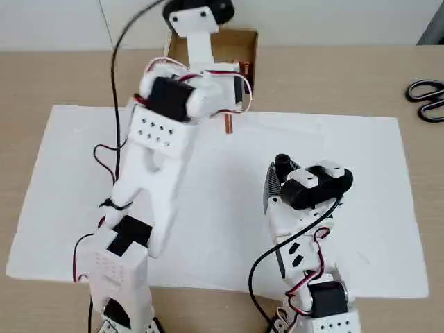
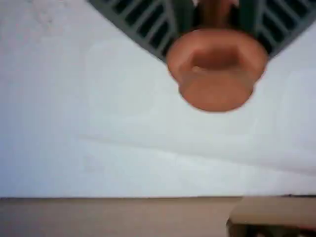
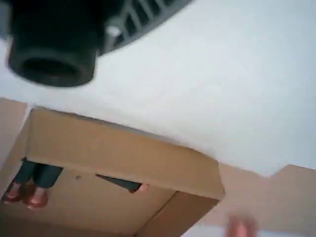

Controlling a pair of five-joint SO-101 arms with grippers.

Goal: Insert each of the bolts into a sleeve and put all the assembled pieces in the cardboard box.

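My left gripper (image 1: 229,111) hangs over the far edge of the white sheet, just in front of the cardboard box (image 1: 248,40). It is shut on an orange bolt (image 1: 227,124), which points to the front. The bolt's round head (image 2: 215,69) faces the left wrist camera between grey ribbed fingers (image 2: 138,19). My right gripper (image 1: 277,175) stays nearer the front, shut on a black sleeve (image 1: 282,164). The sleeve's open end (image 3: 51,58) looks toward the box (image 3: 123,158). Inside the box lie assembled pieces: dark sleeves with orange bolt heads (image 3: 27,190).
A white sheet (image 1: 361,194) covers the middle of the wooden table (image 1: 41,76). Black scissors (image 1: 427,98) lie on the bare wood at the far right. The left arm's body (image 1: 156,159) stretches across the left half of the sheet.
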